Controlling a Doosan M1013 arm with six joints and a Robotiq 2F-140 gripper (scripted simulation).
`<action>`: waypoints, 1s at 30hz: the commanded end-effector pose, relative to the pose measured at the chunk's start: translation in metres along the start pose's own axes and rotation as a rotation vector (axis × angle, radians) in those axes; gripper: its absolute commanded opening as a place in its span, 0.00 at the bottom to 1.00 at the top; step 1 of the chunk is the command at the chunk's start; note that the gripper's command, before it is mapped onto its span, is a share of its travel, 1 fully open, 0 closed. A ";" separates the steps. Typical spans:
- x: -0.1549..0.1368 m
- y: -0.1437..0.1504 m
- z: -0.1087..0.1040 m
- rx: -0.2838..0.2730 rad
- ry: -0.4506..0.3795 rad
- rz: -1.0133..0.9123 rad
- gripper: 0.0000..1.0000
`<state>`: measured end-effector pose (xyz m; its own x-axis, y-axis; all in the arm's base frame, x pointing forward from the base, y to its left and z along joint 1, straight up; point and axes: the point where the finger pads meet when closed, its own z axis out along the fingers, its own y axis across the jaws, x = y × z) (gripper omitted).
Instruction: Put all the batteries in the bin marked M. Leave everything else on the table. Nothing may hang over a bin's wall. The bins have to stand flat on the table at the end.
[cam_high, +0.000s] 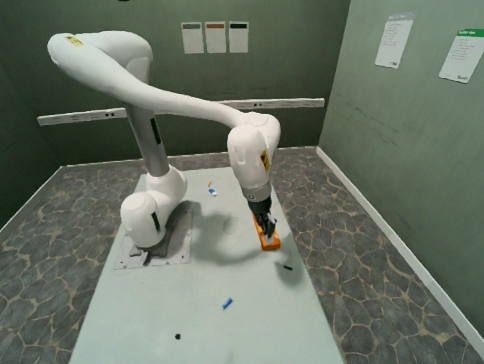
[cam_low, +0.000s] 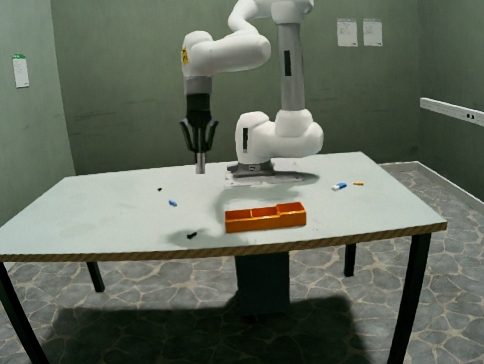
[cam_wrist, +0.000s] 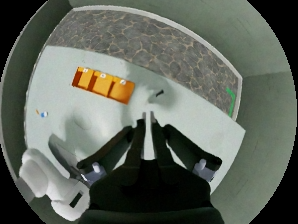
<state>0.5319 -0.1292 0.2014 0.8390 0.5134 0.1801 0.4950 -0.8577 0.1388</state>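
My gripper (cam_high: 268, 237) (cam_low: 200, 167) (cam_wrist: 148, 117) is shut, high above the table; I see nothing held between its fingertips. The orange three-compartment bin block (cam_high: 270, 246) (cam_low: 265, 223) (cam_wrist: 131, 92) stands flat; its labels are too small to read. Small pieces lie loose on the table: a blue piece (cam_high: 227, 303) (cam_low: 172, 203), a black piece (cam_high: 288, 267) (cam_low: 192, 235) (cam_wrist: 159, 93) beside the bins, a black dot-like piece (cam_high: 178, 336) (cam_low: 159, 189), a blue and white piece (cam_high: 212, 192) (cam_low: 339, 186) (cam_wrist: 44, 114) and a thin orange piece (cam_high: 209, 184) (cam_low: 358, 183). Which are batteries I cannot tell.
The arm's base stands on a grey plate (cam_high: 182, 252) at the table's side opposite the bins. The bins stand near the long table edge (cam_low: 350, 241). In the top view the gripper overlaps the bins and hides part of them.
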 end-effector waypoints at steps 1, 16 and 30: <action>0.008 -0.019 -0.003 0.025 -0.021 0.060 0.15; 0.027 -0.093 -0.015 0.074 -0.080 0.198 0.15; 0.033 -0.152 -0.028 0.098 -0.154 0.334 0.15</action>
<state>0.4832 0.0097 0.2120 0.9742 0.2181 0.0588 0.2183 -0.9759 0.0022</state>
